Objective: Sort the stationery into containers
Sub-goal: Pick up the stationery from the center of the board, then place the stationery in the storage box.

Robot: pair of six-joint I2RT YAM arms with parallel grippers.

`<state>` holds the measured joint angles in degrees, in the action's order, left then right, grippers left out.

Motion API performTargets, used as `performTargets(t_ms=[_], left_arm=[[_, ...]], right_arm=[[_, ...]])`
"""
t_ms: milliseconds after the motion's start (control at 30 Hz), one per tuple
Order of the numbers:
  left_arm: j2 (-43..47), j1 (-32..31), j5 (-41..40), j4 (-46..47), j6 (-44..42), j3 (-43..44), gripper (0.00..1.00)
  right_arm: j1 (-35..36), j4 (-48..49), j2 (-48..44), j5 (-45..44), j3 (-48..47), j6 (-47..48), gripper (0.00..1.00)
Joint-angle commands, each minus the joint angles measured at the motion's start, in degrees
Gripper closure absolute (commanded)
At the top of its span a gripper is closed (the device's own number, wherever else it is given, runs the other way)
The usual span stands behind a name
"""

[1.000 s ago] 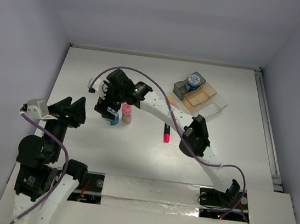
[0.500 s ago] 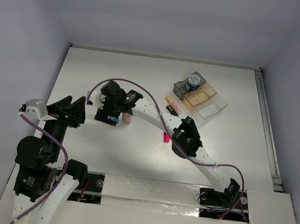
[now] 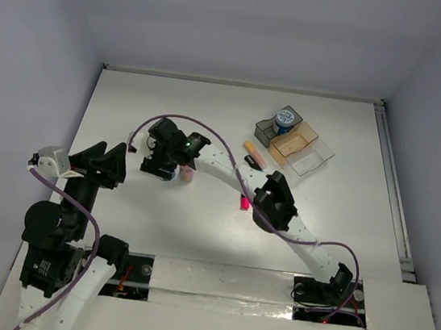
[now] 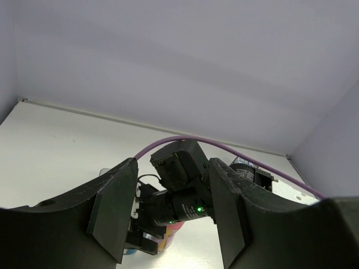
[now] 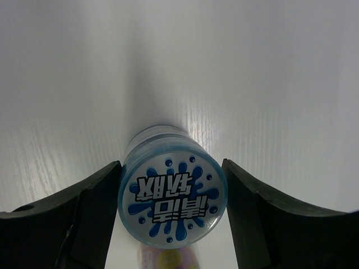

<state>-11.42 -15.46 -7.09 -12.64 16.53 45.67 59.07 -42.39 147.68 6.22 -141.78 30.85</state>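
Blue-and-white pot (image 5: 171, 196) clamped upright in right gripper (image 5: 171, 168); left gripper (image 4: 172, 162) half open, empty; 2nd pot (image 3: 285, 120) sits in grey tray (image 3: 264, 131).

From above we overlook the table (image 3: 318, 227) and right arm (image 3: 229, 162), which our left wrist faces, while our right wrist looks closely down on the blue-and-white pot (image 5: 172, 193).

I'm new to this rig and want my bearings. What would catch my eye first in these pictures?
The blue-and-white pot fills the right wrist view, standing on the table with the jaws of the right gripper close on either side. In the top view, a second pot already sits in the dark grey tray of the cluster at far right, while the left gripper hangs open at the left.
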Motion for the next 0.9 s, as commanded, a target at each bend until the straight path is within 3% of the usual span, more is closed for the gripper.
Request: performTargets(t_ms=[0, 167, 467, 633, 867], left_arm=[[0.70, -0.44, 0.68, 3.15, -0.63, -0.23, 0.50], [0.96, -0.44, 0.94, 3.24, -0.28, -1.11, 0.50], [1.22, -0.44, 1.38, 3.33, 0.16, -1.37, 0.50], [1.58, -0.44, 3.83, 3.85, 1.92, -2.95, 0.53], [-0.52, -0.44, 13.75, 5.79, 3.33, -6.21, 0.53]], right_arm=[[0.43, 5.03, -3.88, -0.41, -0.43, 0.00, 0.41], [0.43, 13.01, -8.35, 0.81, 4.74, -3.42, 0.47], [0.43, 31.64, -16.98, -0.50, 13.63, -10.62, 0.46], [0.43, 39.22, -22.15, -5.59, 17.76, -13.79, 0.47], [-8.69, 41.77, -33.04, -12.10, 30.64, -21.43, 0.48]])
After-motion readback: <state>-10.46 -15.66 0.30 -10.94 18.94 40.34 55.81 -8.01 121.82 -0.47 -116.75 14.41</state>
